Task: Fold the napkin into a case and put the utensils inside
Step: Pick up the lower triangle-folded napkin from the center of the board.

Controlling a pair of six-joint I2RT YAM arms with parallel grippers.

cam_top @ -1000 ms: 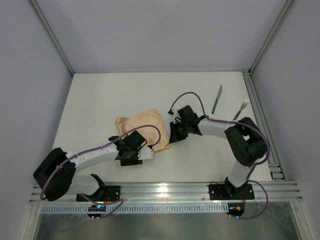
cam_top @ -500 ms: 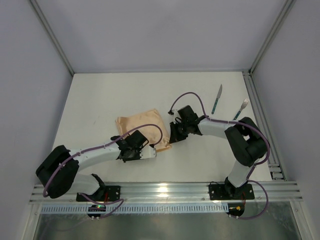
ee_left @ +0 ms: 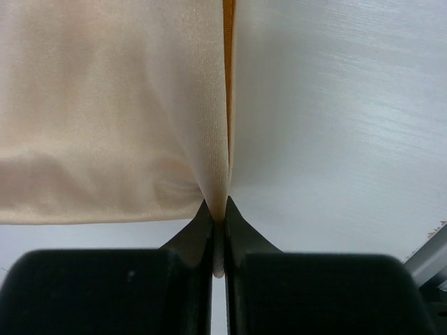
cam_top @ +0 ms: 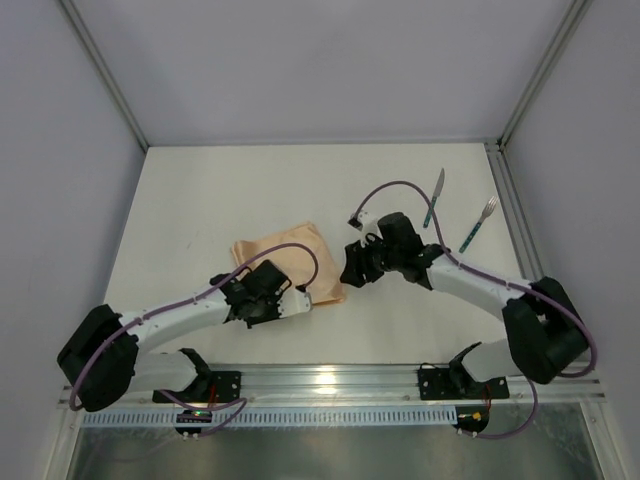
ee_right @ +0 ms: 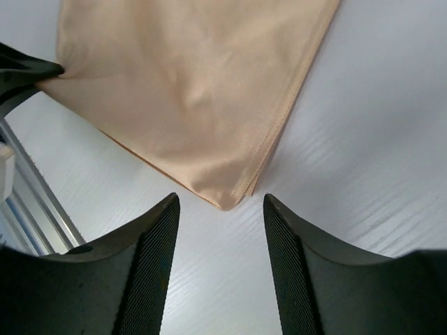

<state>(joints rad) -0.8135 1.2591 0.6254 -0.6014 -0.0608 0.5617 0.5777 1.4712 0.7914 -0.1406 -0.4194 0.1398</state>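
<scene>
The peach-orange napkin (cam_top: 285,262) lies folded into a rough square at the table's middle. My left gripper (cam_top: 266,288) is at the napkin's near edge, and in the left wrist view that gripper (ee_left: 218,209) is shut on a pinched ridge of the cloth (ee_left: 105,105). My right gripper (cam_top: 351,271) stands open just right of the napkin's near right corner. In the right wrist view the corner of the napkin (ee_right: 188,84) points into the gap of this gripper (ee_right: 220,199) without touching the fingers. The knife (cam_top: 433,198) and fork (cam_top: 479,223), both teal-handled, lie at the back right.
An aluminium rail (cam_top: 320,380) runs along the near edge by the arm bases. A second rail (cam_top: 518,240) lines the table's right side, close to the fork. Grey walls enclose the table on three sides.
My left gripper has shut on the napkin's near edge. My right gripper has opened, let go of the corner and drawn back a little, and its arm has swung out to the right.
</scene>
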